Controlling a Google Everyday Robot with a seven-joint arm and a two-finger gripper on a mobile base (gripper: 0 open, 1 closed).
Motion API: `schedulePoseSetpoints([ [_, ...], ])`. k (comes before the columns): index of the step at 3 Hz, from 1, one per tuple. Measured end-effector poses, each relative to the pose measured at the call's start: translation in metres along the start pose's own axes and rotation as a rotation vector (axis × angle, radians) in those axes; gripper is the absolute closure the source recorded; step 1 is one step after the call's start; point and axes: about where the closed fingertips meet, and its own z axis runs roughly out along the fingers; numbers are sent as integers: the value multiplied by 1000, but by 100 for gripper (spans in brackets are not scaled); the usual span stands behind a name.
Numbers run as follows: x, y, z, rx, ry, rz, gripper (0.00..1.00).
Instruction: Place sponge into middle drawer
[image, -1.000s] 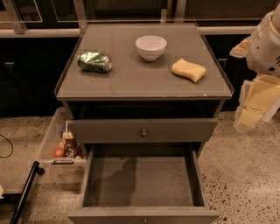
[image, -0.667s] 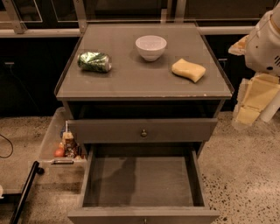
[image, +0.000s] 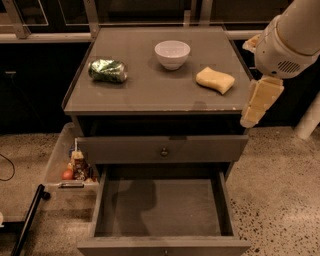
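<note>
Camera view: the sponge (image: 215, 80) is seen lying on the tabletop (image: 150, 90) near the bowl (image: 172, 53), the middle drawer (image: 162, 210) is left open below, and the gripper (image: 257, 102) is held beside the tabletop's edge nearest the sponge, fully open and empty.

No text, brand, number or sign can be read anywhere. The green drink can, left of the white bowl (image: 172, 53), has a shiny printed surface, but no letters come out. The small packets (image: 77, 165) in the clear bin (image: 56, 155), below and left of the white bowl, show only patches of colour. The gripper (image: 257, 105), right of and lower than the white bowl, past the cabinet (image: 150, 95) edge, carries no legible marking. Neither does the sponge (image: 215, 80), just right of the white bowl, nor the middle drawer (image: 162, 207), open well below it.
</note>
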Motion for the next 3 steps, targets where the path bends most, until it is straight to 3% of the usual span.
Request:
schedulePoseSetpoints([
  [2,-1,-8,9,16,-28,18,0],
  [3,4,-43,34,43,-110,101,0],
])
